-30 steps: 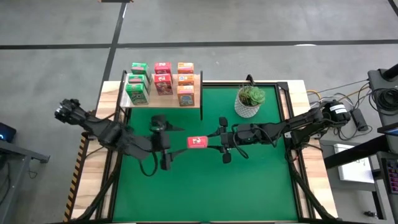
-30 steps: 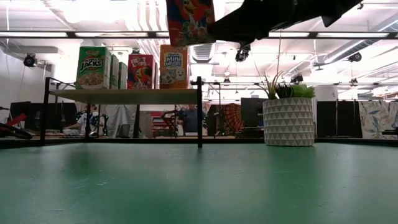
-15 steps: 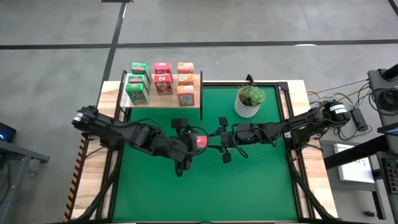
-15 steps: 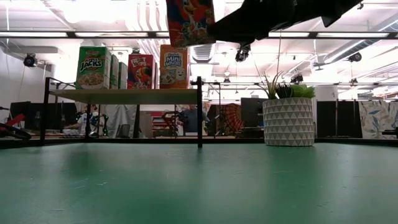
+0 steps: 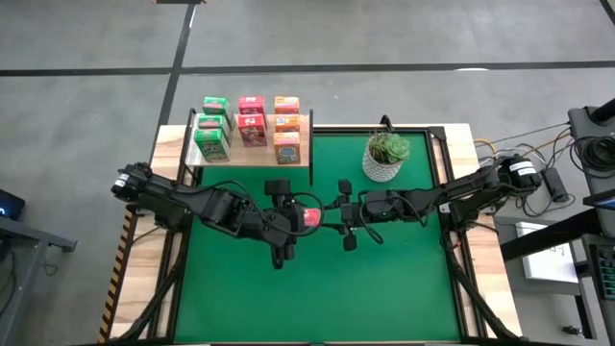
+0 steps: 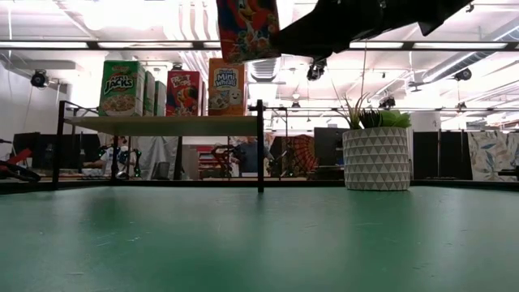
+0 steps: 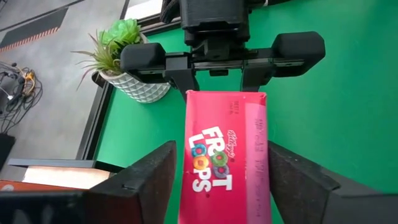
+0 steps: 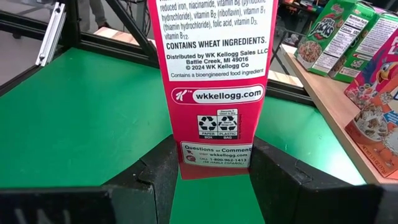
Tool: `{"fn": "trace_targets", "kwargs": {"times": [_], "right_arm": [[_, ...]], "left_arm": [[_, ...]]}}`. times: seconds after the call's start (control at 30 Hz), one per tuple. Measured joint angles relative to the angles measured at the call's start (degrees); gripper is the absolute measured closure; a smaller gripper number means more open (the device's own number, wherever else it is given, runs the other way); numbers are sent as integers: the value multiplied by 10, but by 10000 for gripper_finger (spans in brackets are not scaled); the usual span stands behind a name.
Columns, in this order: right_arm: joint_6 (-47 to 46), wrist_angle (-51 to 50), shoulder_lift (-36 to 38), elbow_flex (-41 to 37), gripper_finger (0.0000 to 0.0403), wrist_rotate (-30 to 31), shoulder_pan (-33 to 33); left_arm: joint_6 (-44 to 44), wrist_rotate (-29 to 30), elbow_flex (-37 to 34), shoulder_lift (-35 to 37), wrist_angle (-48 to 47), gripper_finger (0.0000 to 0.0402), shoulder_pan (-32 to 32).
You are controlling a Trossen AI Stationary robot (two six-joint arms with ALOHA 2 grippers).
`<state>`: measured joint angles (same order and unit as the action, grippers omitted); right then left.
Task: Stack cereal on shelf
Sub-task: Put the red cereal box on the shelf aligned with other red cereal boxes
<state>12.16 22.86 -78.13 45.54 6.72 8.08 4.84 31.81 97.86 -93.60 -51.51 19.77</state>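
Two tools on one pink box (image 5: pixel 309 217) | right tool (image 8: pixel 214 171) clenched on it — left tool (image 7: pixel 217 171) straddling, not clenched | risk: mistimed handover drops it onto counter (image 5: pixel 404 279)

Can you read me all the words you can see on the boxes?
"FROOT LOOPS": pink box between both grippers.
"CONTAINS WHEAT INGREDIENTS." and "wkkellogg.com": the same box's side panel.
"JACKS": green box on the shelf.
"Mini Wheats": orange box on the shelf.
Red box on the shelf: too blurred to read.
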Motion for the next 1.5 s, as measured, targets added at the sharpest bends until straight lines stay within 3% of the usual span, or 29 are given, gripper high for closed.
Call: {"fn": "trace_targets", "kwargs": {"times": [0.13,0.53,0.9,1.1,1.37,1.5], "right_arm": [[-2,2,0,0,232,1,0],[-6,12,2,0,135,-3,0],[-6,11,39,0,104,-2,0],[-6,10,42,0,109,-2,0],[-6,8,42,0,104,-2,0],[-9,6,42,0,105,-2,0]], "left_arm": [[0,-1,0,0,0,206,0],[-24,0,-1,8,-53,243,-1],[-102,1,-2,122,-194,244,-18],[-138,-3,-26,197,-207,244,-99],[-227,-120,-97,249,-140,244,-255],[-265,-152,-140,259,-114,244,-325]]}}
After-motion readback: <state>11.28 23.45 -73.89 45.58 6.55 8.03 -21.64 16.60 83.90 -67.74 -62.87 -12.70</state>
